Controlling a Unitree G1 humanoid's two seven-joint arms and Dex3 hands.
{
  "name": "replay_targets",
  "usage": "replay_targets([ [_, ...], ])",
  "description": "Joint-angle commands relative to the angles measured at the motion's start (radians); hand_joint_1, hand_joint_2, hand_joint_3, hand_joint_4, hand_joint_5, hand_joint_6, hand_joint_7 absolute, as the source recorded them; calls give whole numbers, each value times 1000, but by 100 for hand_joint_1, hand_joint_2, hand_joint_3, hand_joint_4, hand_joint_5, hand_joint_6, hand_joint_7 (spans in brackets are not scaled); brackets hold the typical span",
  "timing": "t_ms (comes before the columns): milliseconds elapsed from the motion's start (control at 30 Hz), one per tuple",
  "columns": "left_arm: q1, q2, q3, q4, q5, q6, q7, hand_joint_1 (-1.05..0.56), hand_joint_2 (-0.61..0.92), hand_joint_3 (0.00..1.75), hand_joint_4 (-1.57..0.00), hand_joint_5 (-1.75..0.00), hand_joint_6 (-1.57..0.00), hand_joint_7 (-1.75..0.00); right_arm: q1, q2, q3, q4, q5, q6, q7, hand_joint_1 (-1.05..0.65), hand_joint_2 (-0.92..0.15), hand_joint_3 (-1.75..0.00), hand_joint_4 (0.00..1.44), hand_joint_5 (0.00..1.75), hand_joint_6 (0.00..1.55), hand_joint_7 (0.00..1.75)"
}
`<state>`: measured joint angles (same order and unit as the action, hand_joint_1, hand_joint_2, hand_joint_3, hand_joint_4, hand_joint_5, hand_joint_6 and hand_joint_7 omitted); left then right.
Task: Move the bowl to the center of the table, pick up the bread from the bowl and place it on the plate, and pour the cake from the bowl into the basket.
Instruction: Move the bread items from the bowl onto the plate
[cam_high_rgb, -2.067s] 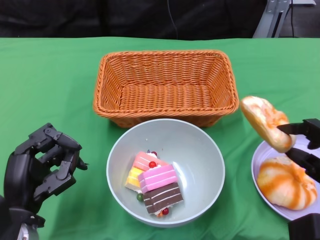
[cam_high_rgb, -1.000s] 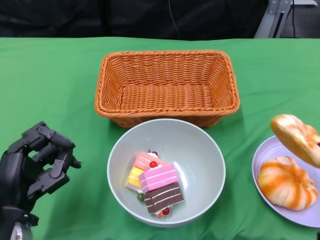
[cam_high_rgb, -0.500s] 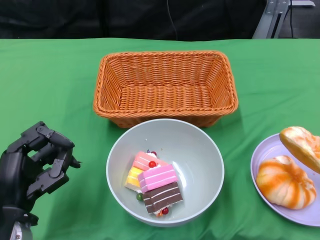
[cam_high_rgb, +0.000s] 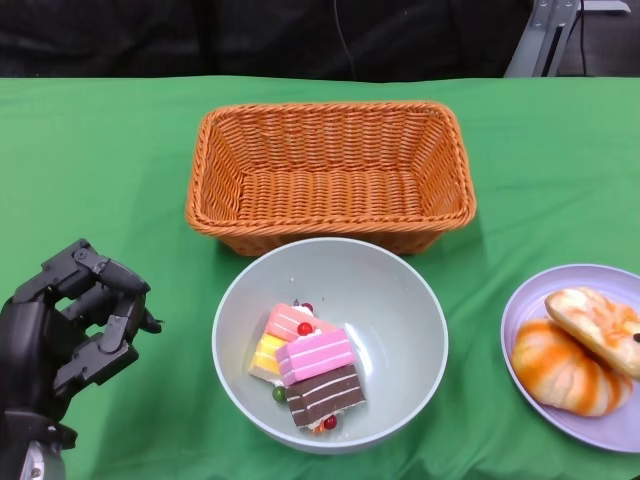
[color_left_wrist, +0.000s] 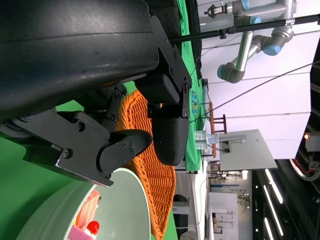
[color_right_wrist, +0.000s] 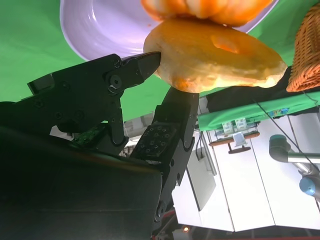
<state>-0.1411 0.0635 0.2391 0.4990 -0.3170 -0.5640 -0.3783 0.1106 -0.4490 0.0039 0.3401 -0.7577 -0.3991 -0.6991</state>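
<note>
The bowl (cam_high_rgb: 330, 345) lies just right of the empty, loosely curled left hand (cam_high_rgb: 65, 335); the right hand (color_right_wrist: 150, 90), apparently still pinching the bread (color_right_wrist: 215, 55), is farther.

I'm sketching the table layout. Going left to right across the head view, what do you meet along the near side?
left hand → bowl holding the cake → plate with two breads, the upper one lying on the other.
</note>
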Motion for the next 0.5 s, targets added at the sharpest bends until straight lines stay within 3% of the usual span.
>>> replay_targets([
  [33, 8, 12, 6, -10, 3, 3, 6, -6, 69, 85, -75, -164, -77, -130, -16, -27, 14, 22, 2, 9, 10, -7, -85, -1, 87, 122, 117, 25],
  [200, 9, 15, 7, -10, -8, 6, -6, -6, 69, 85, -74, -164, -76, -131, -36, -38, 40, 59, -2, 9, 12, -6, -85, -1, 85, 120, 117, 23],
  [400, 8, 15, 9, -11, -14, 11, -9, -5, 70, 85, -74, -163, -77, -129, -49, -47, 68, 66, -14, 59, 24, -9, -84, 0, 90, 100, 118, 13],
  [500, 8, 15, 9, -12, -11, 12, -7, -4, 70, 85, -75, -163, -78, -129, -46, -51, 73, 57, -8, 74, 42, -13, -85, 0, 83, 102, 115, 7],
])
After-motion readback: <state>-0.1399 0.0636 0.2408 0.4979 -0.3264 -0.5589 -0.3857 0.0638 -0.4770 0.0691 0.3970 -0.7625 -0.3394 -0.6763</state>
